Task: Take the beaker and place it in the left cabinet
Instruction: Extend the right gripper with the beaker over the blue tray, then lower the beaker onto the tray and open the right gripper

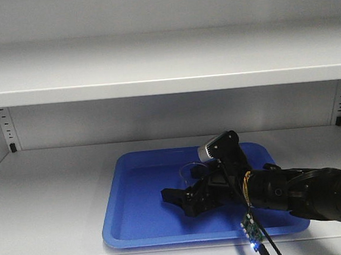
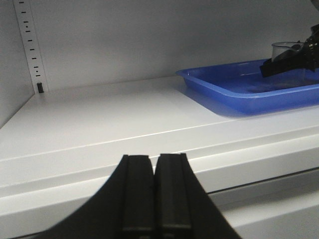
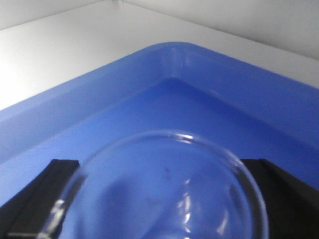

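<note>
right gripper [image 1: 192, 200]: fingers sitting either side of the beaker [image 3: 169, 194], can't tell if they're actually squeezing it
beaker: standing upright in the blue tray [image 1: 137, 226], on the cabinet's lower shelf [image 1: 45, 198]
left gripper [image 2: 155, 191]: fingers pressing together, hanging by the shelf edge

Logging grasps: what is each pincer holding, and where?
Right pincer brackets the beaker at its sides; contact cannot be told. Left pincer is shut, empty.

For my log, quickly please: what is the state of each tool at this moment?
Left tool: closed, holding nothing.
Right tool: around the beaker, above the blue tray; a firm grip cannot be told.
</note>
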Robot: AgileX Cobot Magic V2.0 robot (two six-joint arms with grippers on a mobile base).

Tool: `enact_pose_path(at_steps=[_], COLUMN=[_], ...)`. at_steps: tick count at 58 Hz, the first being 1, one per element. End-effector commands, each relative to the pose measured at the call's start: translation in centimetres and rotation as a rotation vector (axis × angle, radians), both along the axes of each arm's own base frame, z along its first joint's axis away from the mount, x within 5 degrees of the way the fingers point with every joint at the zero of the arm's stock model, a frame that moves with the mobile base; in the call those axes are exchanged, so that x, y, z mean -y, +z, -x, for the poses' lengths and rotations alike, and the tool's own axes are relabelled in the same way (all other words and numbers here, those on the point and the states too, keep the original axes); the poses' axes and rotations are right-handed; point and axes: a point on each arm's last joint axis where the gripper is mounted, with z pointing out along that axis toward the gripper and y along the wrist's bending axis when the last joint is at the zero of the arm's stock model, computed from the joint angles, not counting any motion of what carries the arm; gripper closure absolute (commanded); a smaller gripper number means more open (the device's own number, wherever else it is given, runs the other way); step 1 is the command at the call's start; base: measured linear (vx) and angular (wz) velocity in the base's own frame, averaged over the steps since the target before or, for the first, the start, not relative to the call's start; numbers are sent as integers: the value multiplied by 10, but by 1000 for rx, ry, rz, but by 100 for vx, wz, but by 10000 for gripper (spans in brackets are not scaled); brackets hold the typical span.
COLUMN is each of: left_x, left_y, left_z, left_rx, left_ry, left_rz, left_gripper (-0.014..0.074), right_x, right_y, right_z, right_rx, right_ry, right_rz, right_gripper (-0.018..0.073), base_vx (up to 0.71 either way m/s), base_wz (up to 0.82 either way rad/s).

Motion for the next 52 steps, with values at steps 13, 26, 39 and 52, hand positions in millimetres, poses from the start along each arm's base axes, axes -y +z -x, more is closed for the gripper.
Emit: enact_pose_path(at_steps=[13,26,39,52], left_x=[0,0,0,0], left_y=[3,3,3,3], left_z=[1,1,1,1], left_rx=[79,79,79,79], left_ry=[-2,-2,-2,-2], left_rz=[32,32,32,32], left_gripper=[595,595,595,595], right_x=[7,9,13,19], right_y=[79,90,108,111], right_z=[21,30,50,63], right_rx=[187,205,159,68], right_ry=[8,17,50,39], right_rz=[-99,-97,-58,26], right_gripper=[-92,71,558,568], base_vx=[0,0,0,0], base_wz=[0,0,0,0])
